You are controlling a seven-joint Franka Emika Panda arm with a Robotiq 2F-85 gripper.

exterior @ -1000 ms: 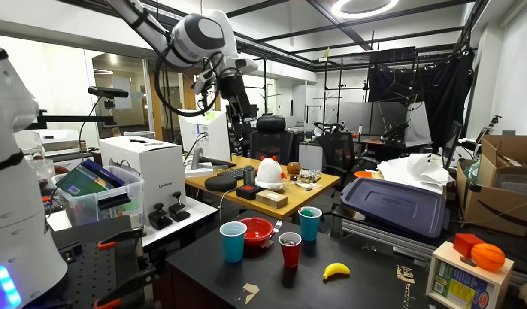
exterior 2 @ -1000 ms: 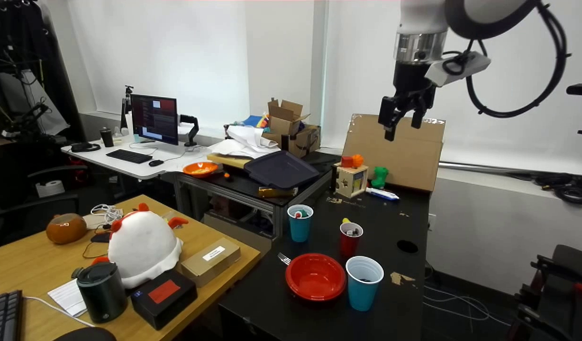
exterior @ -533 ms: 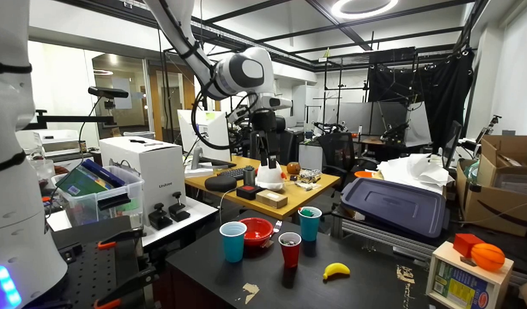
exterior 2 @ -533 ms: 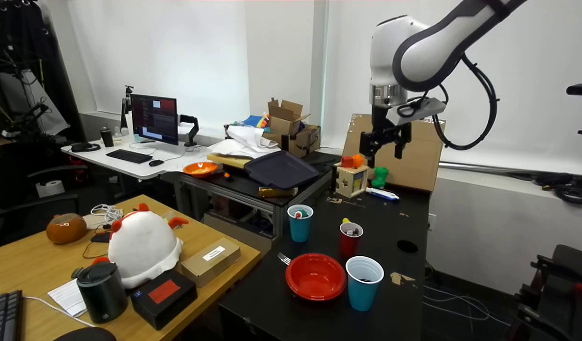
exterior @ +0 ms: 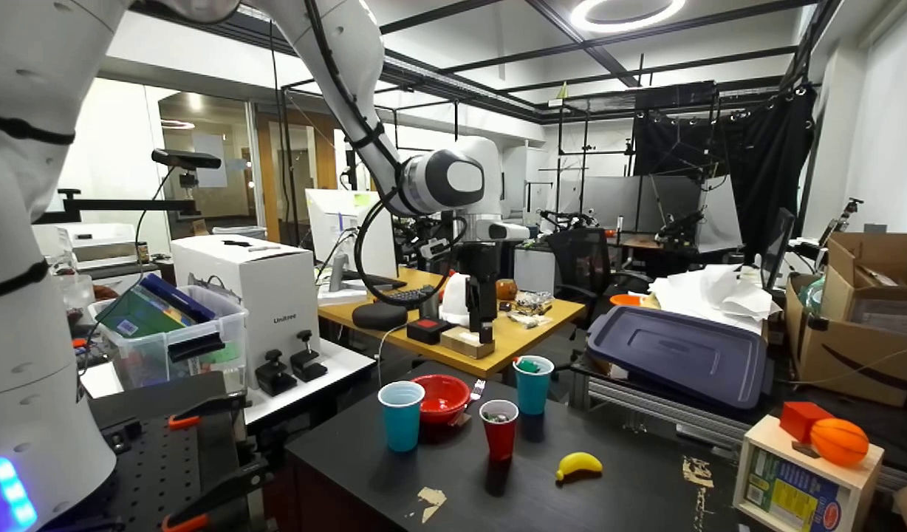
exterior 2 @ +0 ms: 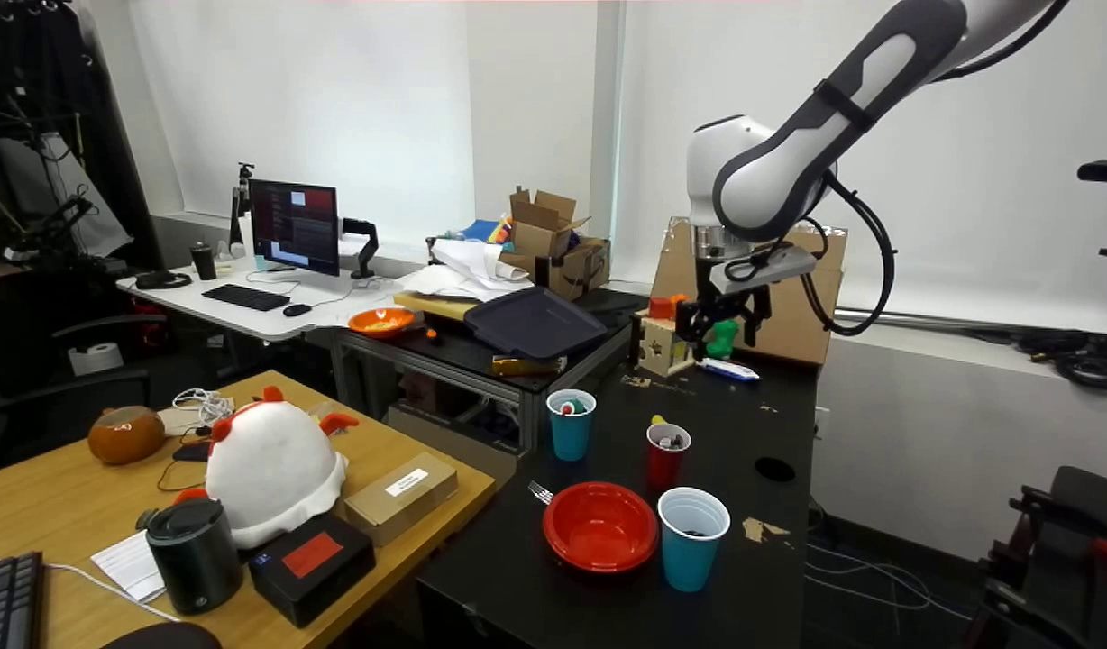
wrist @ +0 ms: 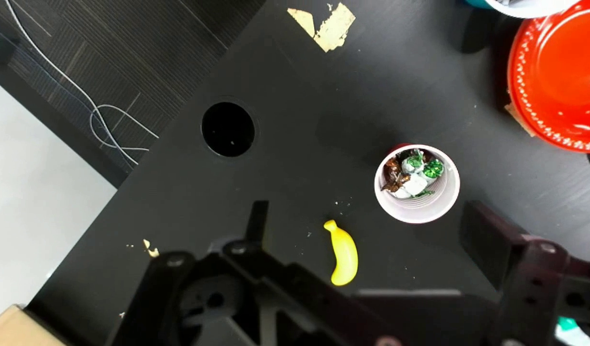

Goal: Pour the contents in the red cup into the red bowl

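Note:
The red cup [exterior: 500, 437] stands upright on the black table in both exterior views [exterior 2: 663, 467]. In the wrist view its white inside [wrist: 417, 209] shows, with several wrapped candies in green, brown and white. The red bowl [exterior: 444, 405] is wide and low and looks empty; it also shows in an exterior view [exterior 2: 600, 532] and at the right of the wrist view [wrist: 569, 72]. My gripper [wrist: 369, 228] is open and empty, held well above the table. In the wrist view the cup lies ahead of the jaws, nearer the right finger [wrist: 487, 240].
A teal cup [exterior 2: 689, 554] stands beside the bowl, and another teal cup [exterior 2: 569, 434] stands behind the red cup. A yellow banana [wrist: 344, 254] lies near the red cup. A fork [exterior 2: 541, 492] lies by the bowl. A wooden box [exterior: 808, 473] stands farther along the table.
My arm has swung over the table and come down: rightward and lower in an exterior view, leftward and lower in an exterior view. The cups, bowl and banana have not moved.

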